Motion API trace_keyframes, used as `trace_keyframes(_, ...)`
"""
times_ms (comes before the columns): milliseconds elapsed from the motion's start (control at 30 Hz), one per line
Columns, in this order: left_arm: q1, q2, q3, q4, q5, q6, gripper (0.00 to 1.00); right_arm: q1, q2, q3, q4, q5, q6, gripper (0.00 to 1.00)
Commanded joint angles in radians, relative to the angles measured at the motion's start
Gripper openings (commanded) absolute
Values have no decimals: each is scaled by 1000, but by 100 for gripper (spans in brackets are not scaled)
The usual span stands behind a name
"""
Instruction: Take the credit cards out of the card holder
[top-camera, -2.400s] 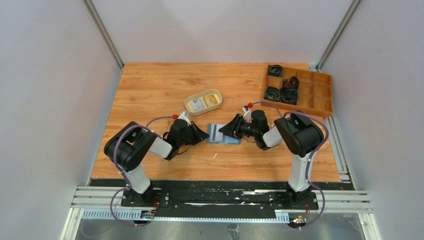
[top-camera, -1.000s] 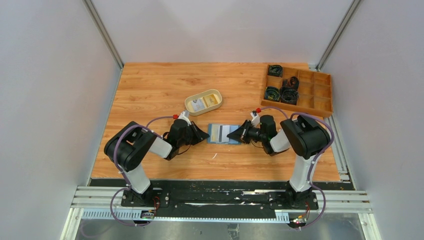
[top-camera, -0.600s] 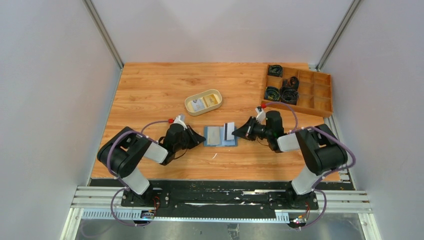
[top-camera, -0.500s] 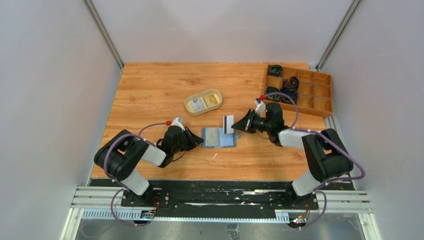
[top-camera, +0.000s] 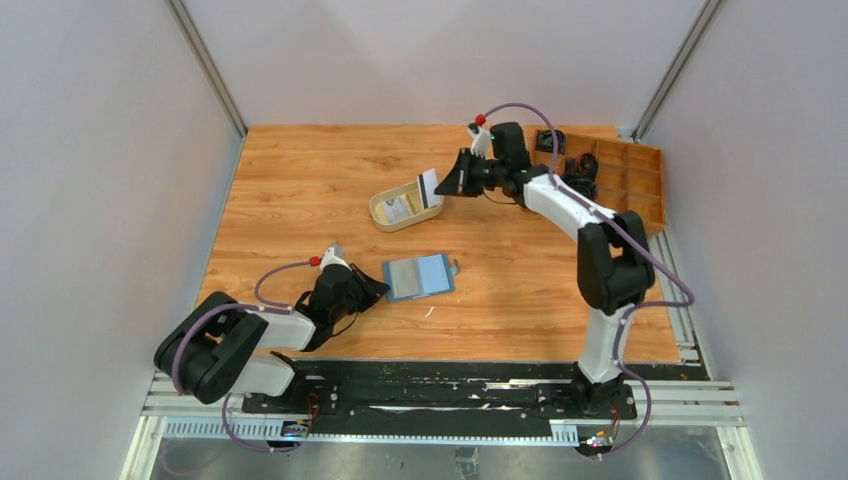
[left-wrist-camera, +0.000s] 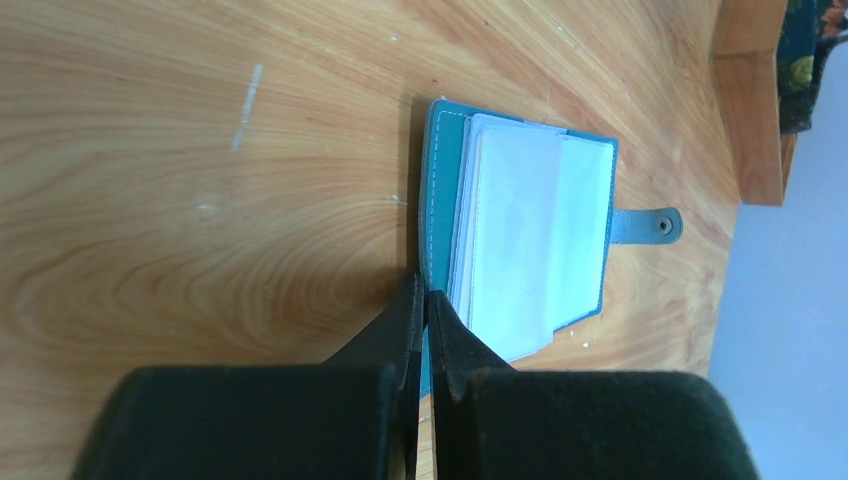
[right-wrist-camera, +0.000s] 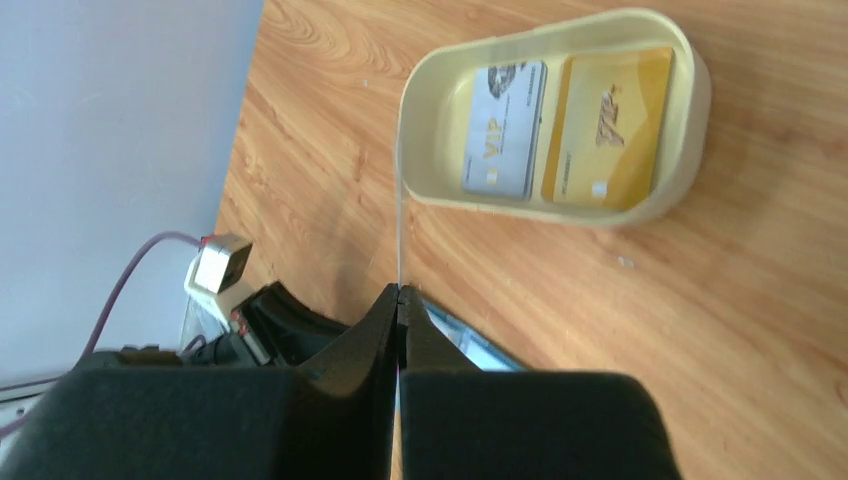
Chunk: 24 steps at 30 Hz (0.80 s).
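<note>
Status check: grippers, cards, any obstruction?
Left gripper shut on wallet edge. Right gripper shut on card, over tray. Two cards in tray. Nothing blocking.

I get bright, even, diffuse light across the orange-brown wooden tabletop (top-camera: 300, 180); shadows fall soft and faint; the flat blue folding wallet (left-wrist-camera: 437, 200) shows washed-out white sleeves; the overhead view stays sharp.

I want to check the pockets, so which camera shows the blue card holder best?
Left wrist: the card holder lies open, close up, pale pockets plain. Top external shows it small; right wrist catches only one corner.
</note>
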Motion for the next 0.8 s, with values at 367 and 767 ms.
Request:
trace_keyframes(367,13,-81,-21,-179,-55,14,0,139,483,622,-348,13,-38,0)
trace_keyframes(767,13,-67,-18,-178,-41,20,0,152,563,657,-362,28,-47,0)
